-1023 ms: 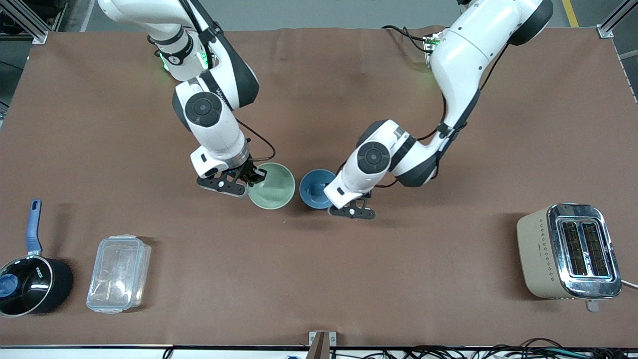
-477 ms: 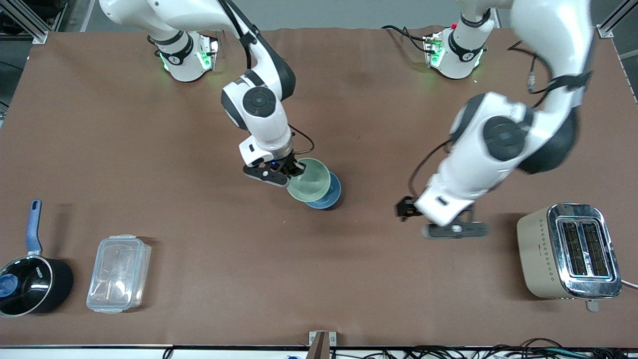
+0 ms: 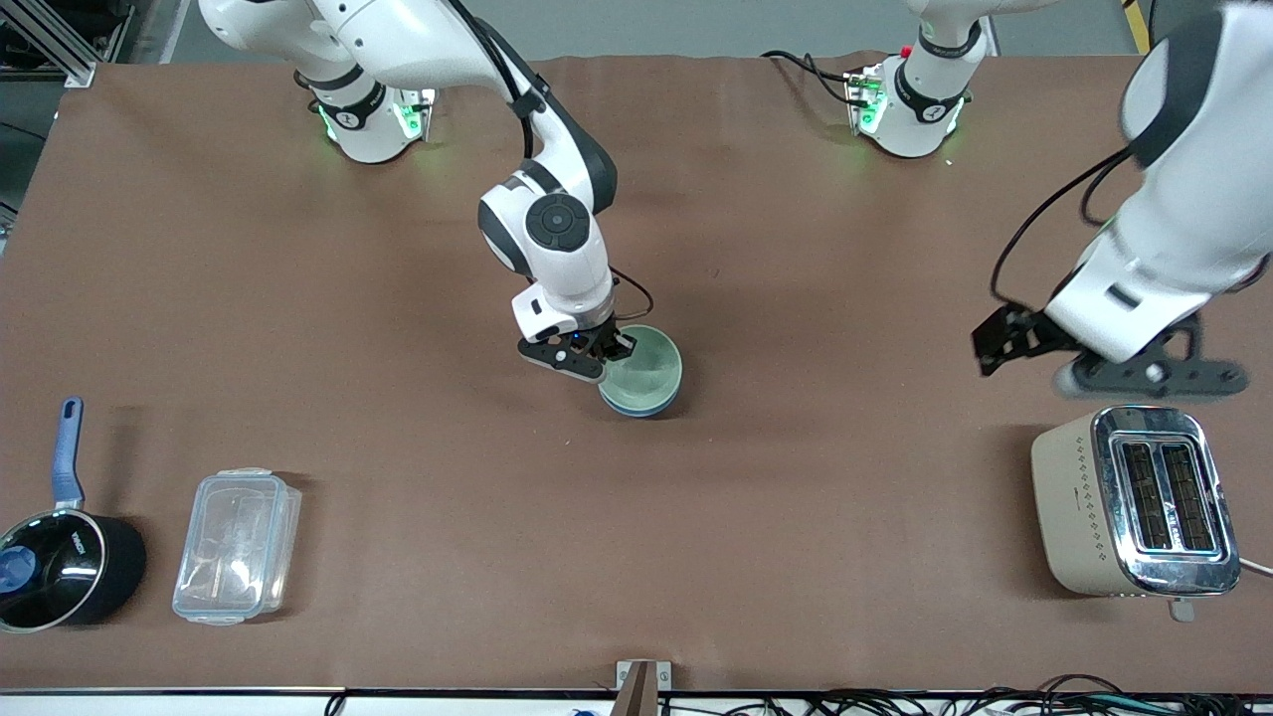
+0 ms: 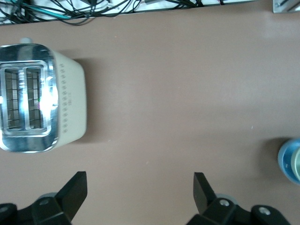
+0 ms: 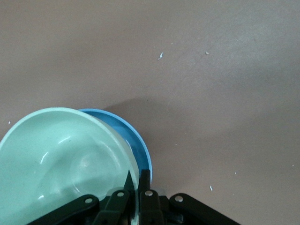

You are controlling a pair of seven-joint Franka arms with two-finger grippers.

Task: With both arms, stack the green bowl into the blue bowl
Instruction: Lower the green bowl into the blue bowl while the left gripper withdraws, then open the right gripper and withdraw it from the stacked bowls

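The green bowl (image 3: 644, 366) sits inside the blue bowl (image 3: 641, 410) near the table's middle; only the blue rim shows around it. My right gripper (image 3: 609, 350) is shut on the green bowl's rim at the side toward the right arm's end. In the right wrist view its fingers (image 5: 144, 180) pinch the green bowl's (image 5: 65, 159) wall, with the blue bowl's (image 5: 140, 150) rim just outside. My left gripper (image 3: 1149, 378) is open and empty, up in the air over the table beside the toaster. It also shows open in the left wrist view (image 4: 140, 187).
A beige and chrome toaster (image 3: 1134, 502) stands at the left arm's end, also in the left wrist view (image 4: 42, 98). A clear plastic container (image 3: 237, 545) and a black saucepan with a blue handle (image 3: 60, 567) stand at the right arm's end, near the front edge.
My right gripper has carried the green bowl over the blue bowl and lowered it in. My left gripper has left the blue bowl and swung up toward the toaster.
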